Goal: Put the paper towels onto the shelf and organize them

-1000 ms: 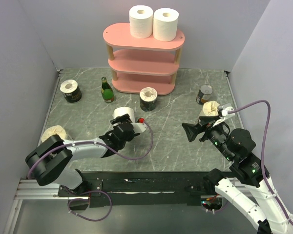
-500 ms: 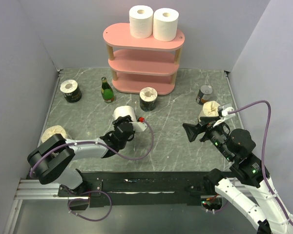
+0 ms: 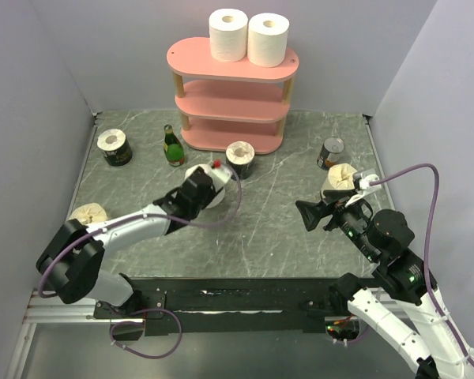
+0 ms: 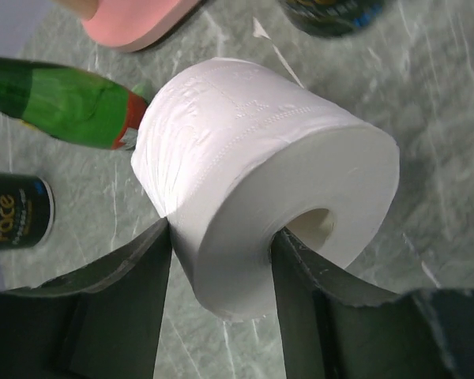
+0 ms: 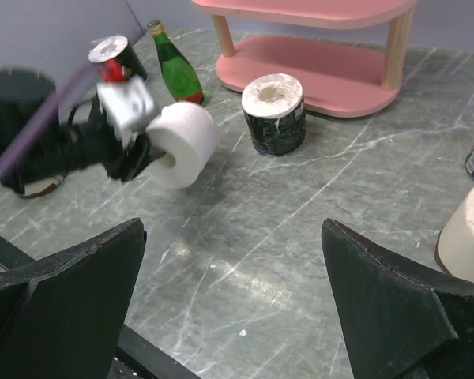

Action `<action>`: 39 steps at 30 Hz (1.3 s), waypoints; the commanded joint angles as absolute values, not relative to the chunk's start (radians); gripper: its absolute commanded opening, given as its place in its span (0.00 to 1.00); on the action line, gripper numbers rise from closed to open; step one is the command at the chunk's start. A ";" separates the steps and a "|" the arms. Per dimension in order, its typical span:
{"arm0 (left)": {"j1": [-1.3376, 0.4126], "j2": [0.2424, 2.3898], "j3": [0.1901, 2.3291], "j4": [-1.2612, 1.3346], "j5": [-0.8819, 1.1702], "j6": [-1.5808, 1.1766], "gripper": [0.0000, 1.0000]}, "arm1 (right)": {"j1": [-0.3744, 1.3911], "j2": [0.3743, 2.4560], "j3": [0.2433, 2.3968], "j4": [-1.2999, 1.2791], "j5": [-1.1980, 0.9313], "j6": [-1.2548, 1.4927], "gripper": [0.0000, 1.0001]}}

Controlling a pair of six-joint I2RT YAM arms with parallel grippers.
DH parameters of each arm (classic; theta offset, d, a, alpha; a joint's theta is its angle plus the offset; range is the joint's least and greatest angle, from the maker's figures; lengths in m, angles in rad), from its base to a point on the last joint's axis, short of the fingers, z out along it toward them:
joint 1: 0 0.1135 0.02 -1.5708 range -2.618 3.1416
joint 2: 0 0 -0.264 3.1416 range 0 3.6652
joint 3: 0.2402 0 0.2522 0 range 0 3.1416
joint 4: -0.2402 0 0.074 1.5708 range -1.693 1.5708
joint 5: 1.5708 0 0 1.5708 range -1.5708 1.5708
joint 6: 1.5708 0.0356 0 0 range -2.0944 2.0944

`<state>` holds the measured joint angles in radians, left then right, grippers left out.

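One grey marbled bench (image 3: pixel 284 158) carries a pink three-tier shelf (image 3: pixel 191 57) at its far edge, with two white rolls (image 3: pixel 228 34) upright on the top board. The left hand (image 4: pixel 221 268) grips a third white roll (image 4: pixel 253 166) on its side, one finger in the core, just in front of the shelf. The right hand (image 5: pixel 233 260) hovers wide open. Two dark-banded rolls (image 3: pixel 240 159), two cream rolls (image 3: pixel 339 180), a green bottle (image 3: pixel 172 147) and a can (image 3: pixel 330 152) stand on the bench.

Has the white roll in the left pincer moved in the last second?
Yes: the white roll, gripped by the left pincer, shifted toward the pink shelf, nearer the dark-banded roll.
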<state>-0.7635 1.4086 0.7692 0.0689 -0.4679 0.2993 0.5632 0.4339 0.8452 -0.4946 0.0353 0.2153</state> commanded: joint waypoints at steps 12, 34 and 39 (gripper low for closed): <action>-0.523 1.407 1.100 -0.391 -0.215 -0.178 0.41 | 0.566 0.385 0.887 -0.488 0.023 0.236 1.00; -0.233 1.393 1.210 -0.512 -0.177 -0.419 0.90 | 0.565 0.417 0.923 -0.519 0.025 0.233 1.00; -0.227 1.426 1.287 -0.624 -0.278 -0.532 0.79 | 0.566 0.436 0.904 -0.488 0.009 0.239 1.00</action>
<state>-0.2314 1.4246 1.1904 -0.5388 -0.1539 -0.4152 0.5632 0.4084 0.8829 -0.5343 0.0181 0.2375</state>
